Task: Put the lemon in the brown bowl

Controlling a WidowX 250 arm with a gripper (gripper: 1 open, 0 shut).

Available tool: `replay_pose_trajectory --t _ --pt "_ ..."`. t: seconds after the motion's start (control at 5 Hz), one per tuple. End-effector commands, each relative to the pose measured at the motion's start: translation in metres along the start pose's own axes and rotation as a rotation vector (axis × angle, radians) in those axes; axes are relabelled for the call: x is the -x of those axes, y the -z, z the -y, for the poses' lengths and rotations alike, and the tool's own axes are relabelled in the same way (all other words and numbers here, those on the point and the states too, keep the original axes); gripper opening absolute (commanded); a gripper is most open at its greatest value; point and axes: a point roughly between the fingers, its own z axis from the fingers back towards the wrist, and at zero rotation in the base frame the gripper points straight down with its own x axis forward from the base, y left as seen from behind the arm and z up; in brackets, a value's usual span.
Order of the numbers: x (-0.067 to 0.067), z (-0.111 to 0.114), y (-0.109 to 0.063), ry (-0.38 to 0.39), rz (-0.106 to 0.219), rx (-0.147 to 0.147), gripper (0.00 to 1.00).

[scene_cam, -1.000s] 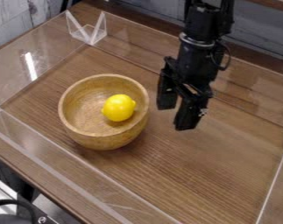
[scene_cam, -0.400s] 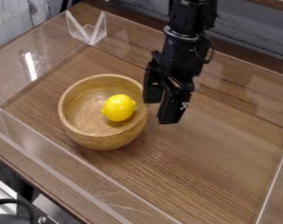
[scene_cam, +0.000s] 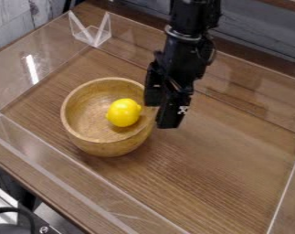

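Camera view, lemon in brown bowl, roundish, long axis indiscernible

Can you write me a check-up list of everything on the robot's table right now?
Surface: wooden table with a clear plastic wall around it.
Job's things: lemon lies inside the brown bowl.
Clutter: clear plastic stand in the far corner.
End effector: end effector open, empty, beside the bowl's right rim, close to the lemon.
Cables: dark loops at the bottom left edge, maybe cables.
Surroundings: a shiny sheet and a dark strip behind the table.
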Motion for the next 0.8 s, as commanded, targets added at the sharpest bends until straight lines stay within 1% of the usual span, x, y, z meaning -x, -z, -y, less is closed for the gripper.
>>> replay_pose_trajectory --t 0.0,0.2,0.4,0.6 --pt "0.007 -0.007 -0.018 0.014 0.063 -0.064 1.00" --pt "0.013 -0.014 -0.020 0.032 0.065 -0.090 1.00" --pt "0.018 -0.019 -0.020 0.036 0.074 -0.107 1.00" --pt "0.021 -0.020 -0.018 0.023 0.093 -0.113 1.00"
